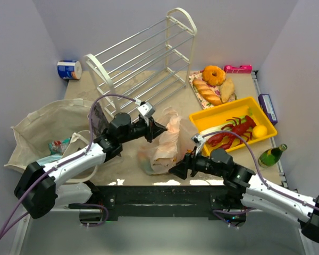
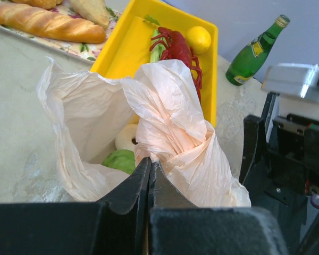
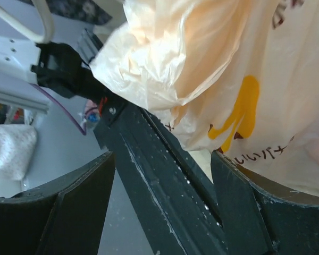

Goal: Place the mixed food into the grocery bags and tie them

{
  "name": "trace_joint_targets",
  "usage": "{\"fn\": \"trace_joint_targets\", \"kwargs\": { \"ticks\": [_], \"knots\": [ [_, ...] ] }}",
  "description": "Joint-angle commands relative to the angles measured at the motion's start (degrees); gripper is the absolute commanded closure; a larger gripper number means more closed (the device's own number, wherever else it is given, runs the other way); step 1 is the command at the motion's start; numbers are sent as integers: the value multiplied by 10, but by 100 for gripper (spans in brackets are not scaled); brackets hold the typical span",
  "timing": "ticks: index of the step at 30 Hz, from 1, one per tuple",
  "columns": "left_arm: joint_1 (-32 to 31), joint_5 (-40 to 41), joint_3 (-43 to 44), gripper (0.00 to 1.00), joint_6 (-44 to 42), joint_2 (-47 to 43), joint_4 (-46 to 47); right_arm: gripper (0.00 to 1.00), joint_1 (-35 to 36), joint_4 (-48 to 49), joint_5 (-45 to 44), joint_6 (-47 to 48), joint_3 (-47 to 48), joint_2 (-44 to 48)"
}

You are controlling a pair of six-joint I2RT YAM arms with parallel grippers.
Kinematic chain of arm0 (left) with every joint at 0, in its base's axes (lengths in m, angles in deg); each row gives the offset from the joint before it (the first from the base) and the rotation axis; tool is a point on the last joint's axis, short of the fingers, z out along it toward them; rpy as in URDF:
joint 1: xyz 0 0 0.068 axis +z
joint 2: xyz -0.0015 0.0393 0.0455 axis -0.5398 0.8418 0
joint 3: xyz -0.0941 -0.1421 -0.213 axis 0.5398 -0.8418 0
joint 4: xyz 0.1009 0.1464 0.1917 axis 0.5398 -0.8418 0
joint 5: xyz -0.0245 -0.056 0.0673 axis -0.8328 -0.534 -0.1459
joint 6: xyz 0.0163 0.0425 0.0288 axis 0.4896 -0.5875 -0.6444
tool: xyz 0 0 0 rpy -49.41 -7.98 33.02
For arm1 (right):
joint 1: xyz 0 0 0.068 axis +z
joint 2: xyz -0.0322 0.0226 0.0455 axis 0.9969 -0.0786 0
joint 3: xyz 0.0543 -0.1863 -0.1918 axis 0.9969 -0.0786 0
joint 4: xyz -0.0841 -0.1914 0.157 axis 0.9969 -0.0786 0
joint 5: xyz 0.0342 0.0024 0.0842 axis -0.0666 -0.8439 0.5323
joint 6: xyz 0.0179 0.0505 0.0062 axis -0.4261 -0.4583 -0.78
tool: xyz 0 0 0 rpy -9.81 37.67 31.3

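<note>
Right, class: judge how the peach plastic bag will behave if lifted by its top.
Probably floppy: the peach plastic bag is thin, crumpled film, bunched where the left tool pinches it. Likely bottom-heavy: round food sits low inside, so it may swing. Possibly slippery: its surface looks glossy.

Top overhead, facing down; wrists close, sharing bag [image 2: 175, 133].

The thin peach bag [image 2: 170, 122] is crinkled, translucent plastic film, the beige tote [image 1: 42, 125] soft matt cloth, the yellow tray [image 2: 127, 42] smooth glossy plastic, the green bottle [image 2: 252, 53] shiny glass, the white rack [image 1: 143, 61] painted metal.
</note>
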Motion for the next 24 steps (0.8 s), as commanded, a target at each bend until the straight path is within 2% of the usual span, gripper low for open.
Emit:
{"fn": "trace_joint_targets", "kwargs": {
  "ticks": [1,8,14,18,21,23,24],
  "knots": [
    [8,7,29,100,-6,-2,-9,23,33,48,-64,0,27,-2],
    [19,6,21,100,9,-2,-8,19,34,-67,-79,43,67,62],
    [31,12,17,100,33,-13,-11,19,49,-35,-43,7,30,82],
    [35,8,16,100,38,-13,-18,21,71,-21,-68,-6,20,87],
    [35,4,15,100,39,-13,-17,23,75,-28,-121,-16,20,80],
    [35,3,14,100,39,-16,-17,27,75,-30,-161,-11,33,66],
    [35,3,14,100,40,-16,-17,32,75,-26,-171,-9,37,52]
  ]
}}
